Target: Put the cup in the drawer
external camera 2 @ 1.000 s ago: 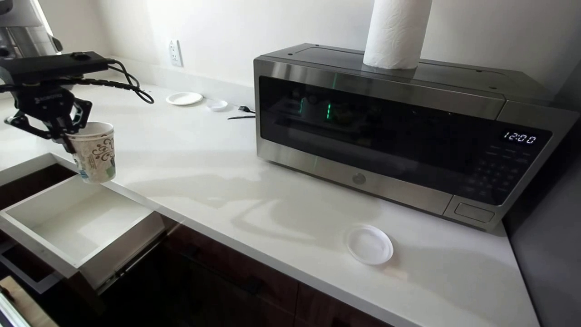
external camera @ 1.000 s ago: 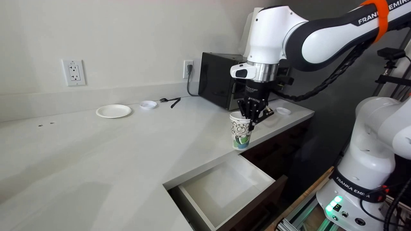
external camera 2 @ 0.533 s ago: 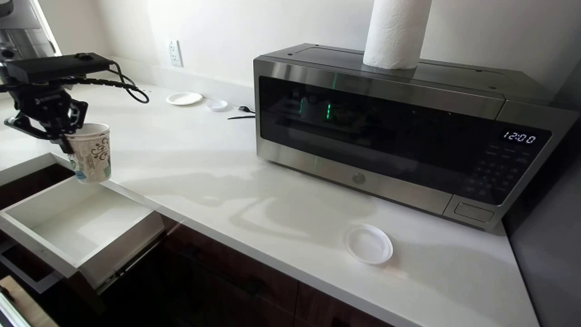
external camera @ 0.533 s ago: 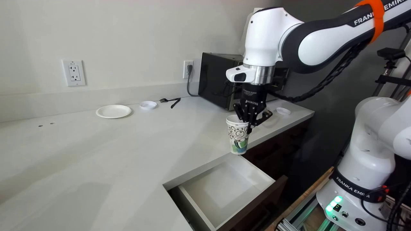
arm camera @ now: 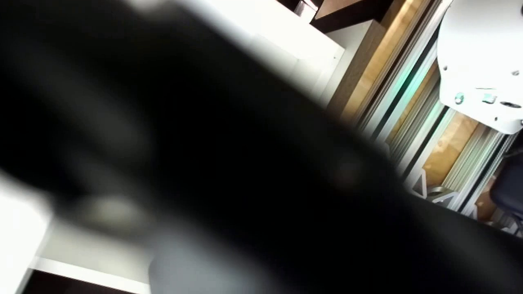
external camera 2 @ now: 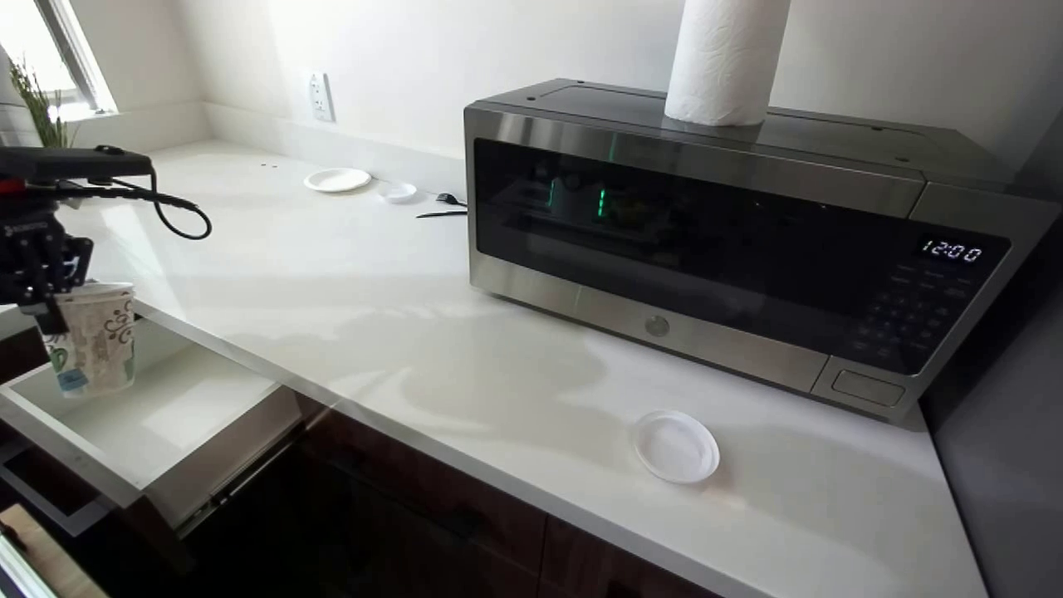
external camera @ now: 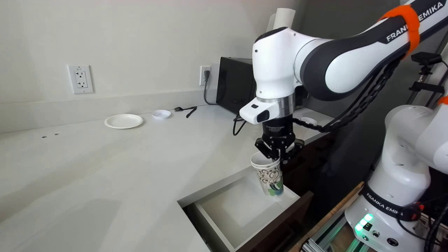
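The cup (external camera: 270,178), white with brown swirls and green-blue markings, hangs from my gripper (external camera: 280,161), which is shut on its rim side. The cup leans slightly and its rim looks doubled. In an exterior view the gripper (external camera 2: 51,317) and cup (external camera 2: 98,345) show at the left edge. The drawer (external camera: 232,210) is pulled out, pale inside with a dark brown front; it also shows in an exterior view (external camera 2: 195,411). The cup's base overlaps the drawer interior in both exterior views; I cannot tell whether it touches. In the wrist view blurred black gripper parts (arm camera: 245,155) hide most things.
The white counter (external camera: 140,168) borders the drawer. A microwave (external camera 2: 664,249) with a paper towel roll (external camera 2: 727,62) on top stands on it. A plate (external camera: 124,121), small white dishes (external camera: 161,114) (external camera 2: 677,447) and black cutlery (external camera: 186,110) lie on the counter.
My gripper has moved down and away from the microwave, carrying the cup from above the counter's edge to over the drawer. The drawer has not moved.
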Tool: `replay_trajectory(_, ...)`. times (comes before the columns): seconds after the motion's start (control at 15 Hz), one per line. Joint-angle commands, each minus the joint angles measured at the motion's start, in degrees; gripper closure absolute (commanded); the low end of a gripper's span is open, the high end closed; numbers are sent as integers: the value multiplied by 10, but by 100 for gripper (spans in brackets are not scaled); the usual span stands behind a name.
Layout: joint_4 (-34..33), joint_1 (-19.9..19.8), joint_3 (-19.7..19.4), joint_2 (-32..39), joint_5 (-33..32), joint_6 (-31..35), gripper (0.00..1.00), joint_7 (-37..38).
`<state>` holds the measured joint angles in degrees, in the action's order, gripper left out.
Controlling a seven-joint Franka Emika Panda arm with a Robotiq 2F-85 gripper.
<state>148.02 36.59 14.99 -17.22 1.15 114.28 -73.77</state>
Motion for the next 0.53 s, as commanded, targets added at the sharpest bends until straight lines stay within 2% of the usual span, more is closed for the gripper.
replay_trajectory(0.0,-32,-5,22,48,-10,-32,71,-42)
replay_trajectory(0.07,-36,-7,27,53,-13,-37,69,-49)
replay_trajectory(0.13,-38,-9,31,58,-15,-38,63,-55)
replay_trajectory(0.47,-55,-19,47,75,-31,-41,26,-62)
